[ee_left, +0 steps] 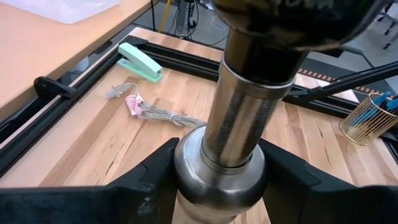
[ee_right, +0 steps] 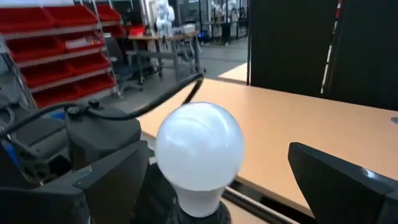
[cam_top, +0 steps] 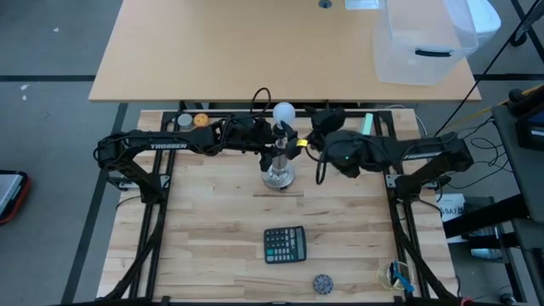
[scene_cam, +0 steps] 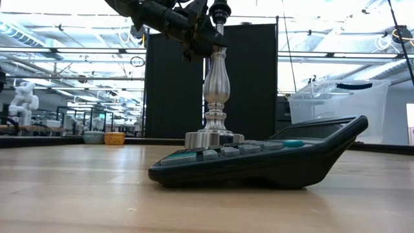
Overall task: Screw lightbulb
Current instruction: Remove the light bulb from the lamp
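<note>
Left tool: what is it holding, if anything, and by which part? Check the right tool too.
The left tool grips the metal stand around its upper stem. The right tool is open around the lightbulb, holding nothing.

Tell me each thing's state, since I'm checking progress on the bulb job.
Lightbulb: upright, seated on top of the stand's socket.
Metal stand: upright on the table.
Left gripper: clamped around the stand's stem.
Right gripper: open, fingers either side of the lightbulb, not touching.
Calculator: lying flat, untouched.

Tool [ee_left: 217, 186] around stand [ee_left: 245, 124] (silver)
</note>
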